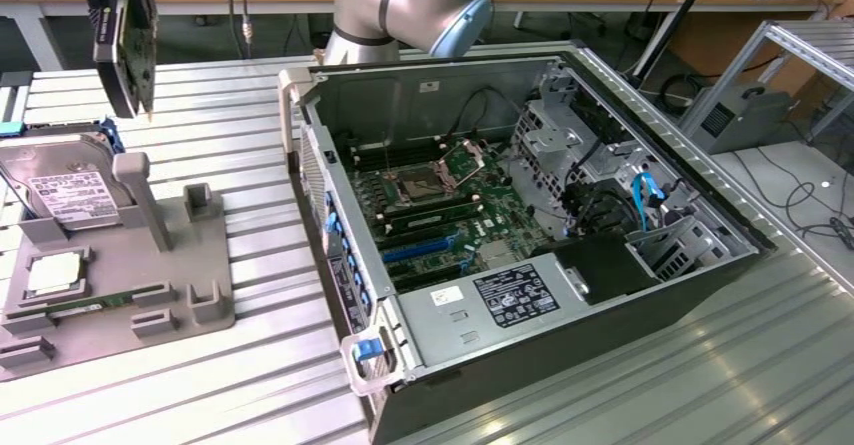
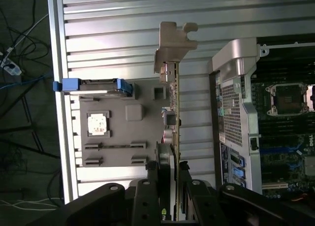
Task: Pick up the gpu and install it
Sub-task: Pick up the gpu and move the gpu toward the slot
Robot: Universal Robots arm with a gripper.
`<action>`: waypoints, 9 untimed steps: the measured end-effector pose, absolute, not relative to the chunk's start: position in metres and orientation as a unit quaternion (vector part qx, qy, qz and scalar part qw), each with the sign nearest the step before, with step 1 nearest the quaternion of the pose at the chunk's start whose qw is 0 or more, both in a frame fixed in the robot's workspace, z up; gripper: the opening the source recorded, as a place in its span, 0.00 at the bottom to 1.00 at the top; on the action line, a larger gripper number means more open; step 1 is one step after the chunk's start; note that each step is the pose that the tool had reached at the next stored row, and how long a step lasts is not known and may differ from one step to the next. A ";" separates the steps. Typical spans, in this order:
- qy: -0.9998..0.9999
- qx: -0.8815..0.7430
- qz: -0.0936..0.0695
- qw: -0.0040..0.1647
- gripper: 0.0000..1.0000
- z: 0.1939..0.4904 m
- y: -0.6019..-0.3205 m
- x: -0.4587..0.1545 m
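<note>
Above the ribbed metal table [image 1: 254, 365], the gripper [image 2: 173, 176] clamps the flat gpu [image 1: 131, 45].

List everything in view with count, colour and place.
gpu: one, dark, held on edge above the table, to the exterior view's left of the case.
hard drive: one, silver, white label, on edge in the fixture.
cpu: one, silver, flat in the fixture.
fixture: one, grey, on the table, exterior view's left.
case: one, grey, open, on the table.
motherboard: one, green, inside the case.
power supply: one, silver, black label, in the case.
table: one, silver, slatted.
arm: one, silver-grey, beyond the case in the exterior view.
fingers: two, black, shut on the gpu.
</note>
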State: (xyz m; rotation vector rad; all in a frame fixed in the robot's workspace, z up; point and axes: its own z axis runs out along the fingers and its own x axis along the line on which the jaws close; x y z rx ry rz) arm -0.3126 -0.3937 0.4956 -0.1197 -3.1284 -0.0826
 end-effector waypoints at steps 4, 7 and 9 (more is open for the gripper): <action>-0.999 -0.038 -0.026 0.005 0.27 0.496 -0.394 -0.311; -0.999 -0.038 -0.026 0.005 0.27 0.496 -0.394 -0.305; -0.999 -0.038 -0.026 0.005 0.27 0.496 -0.394 -0.302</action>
